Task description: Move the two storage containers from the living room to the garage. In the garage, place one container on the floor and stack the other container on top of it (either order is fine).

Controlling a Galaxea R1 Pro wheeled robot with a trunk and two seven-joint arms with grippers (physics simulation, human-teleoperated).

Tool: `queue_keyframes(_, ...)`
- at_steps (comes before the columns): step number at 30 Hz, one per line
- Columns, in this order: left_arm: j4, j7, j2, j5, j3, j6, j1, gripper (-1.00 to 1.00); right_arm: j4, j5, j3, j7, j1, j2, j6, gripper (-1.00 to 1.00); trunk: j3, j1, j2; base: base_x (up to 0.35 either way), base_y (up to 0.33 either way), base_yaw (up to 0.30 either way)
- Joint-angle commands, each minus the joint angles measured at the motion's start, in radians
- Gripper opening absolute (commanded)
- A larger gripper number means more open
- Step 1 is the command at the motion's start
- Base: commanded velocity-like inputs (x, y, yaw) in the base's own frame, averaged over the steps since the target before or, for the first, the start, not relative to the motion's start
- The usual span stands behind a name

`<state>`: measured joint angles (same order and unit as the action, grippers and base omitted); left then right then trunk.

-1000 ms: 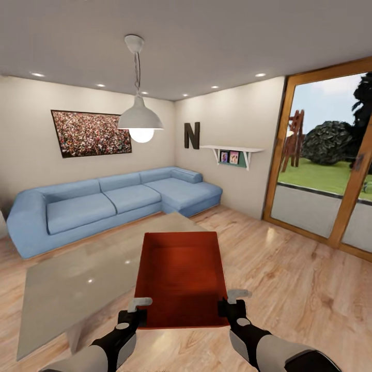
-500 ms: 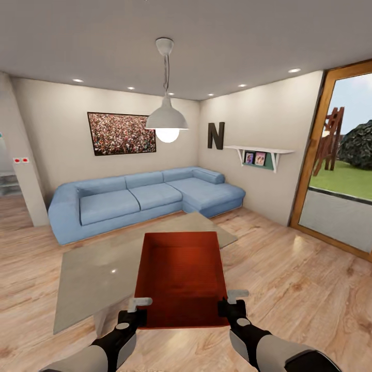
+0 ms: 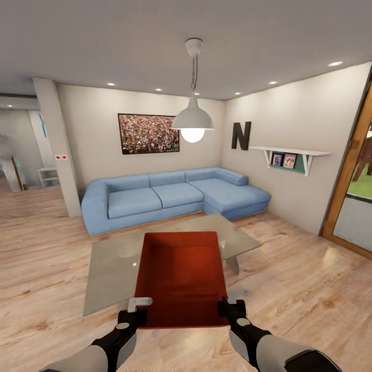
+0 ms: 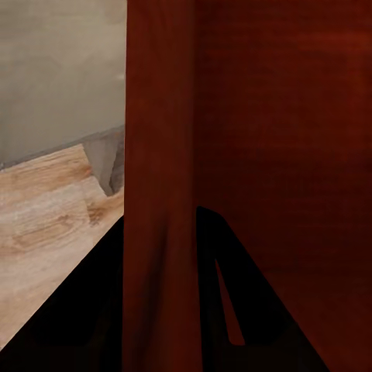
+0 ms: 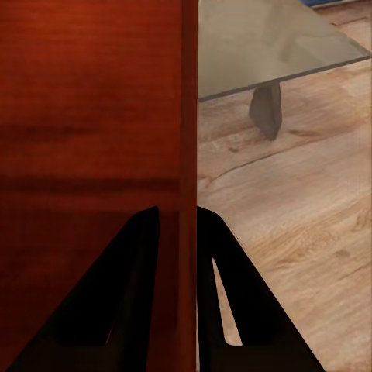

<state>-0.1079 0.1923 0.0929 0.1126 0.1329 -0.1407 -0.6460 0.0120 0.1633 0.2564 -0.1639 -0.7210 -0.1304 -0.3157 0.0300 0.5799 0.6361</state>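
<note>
Place: a home's living room
Seating: blue corner sofa [image 3: 170, 199] against the wall
Table: glass coffee table [image 3: 155, 258]
Floor: light wood planks [image 3: 41, 268]
Wall: framed picture [image 3: 149, 134], shelf [image 3: 289, 152]
Ceiling: hanging lamp [image 3: 192, 120]

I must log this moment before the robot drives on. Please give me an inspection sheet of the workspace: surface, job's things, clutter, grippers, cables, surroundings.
Surface: light wood plank floor.
Job's things: one orange-red storage container held in front of the robot, above the floor.
Clutter: nothing seen.
Grippers: left gripper and right gripper each clamp a side wall of the container.
Cables: nothing seen.
Surroundings: glass coffee table, blue corner sofa, pendant lamp, wall shelf.
</note>
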Motion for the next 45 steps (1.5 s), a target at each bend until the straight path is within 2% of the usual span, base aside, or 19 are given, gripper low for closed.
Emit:
queue_keyframes(1,0.001,0.010,0.001,0.005,-0.013,-0.004,-0.001,-1.00,0.002,0.024,-0.028,-0.006,-0.001,-0.008,-0.006,-1.00,0.002,0.000,0.002,0.000,0.000,0.300)
queue_keyframes(45,0.000,0.012,0.001,0.005,-0.013,-0.005,-0.001,-1.00,0.002,0.024,-0.028,-0.006,-0.001,-0.009,-0.006,-1.00,0.002,0.000,0.002,0.000,0.000,0.300)
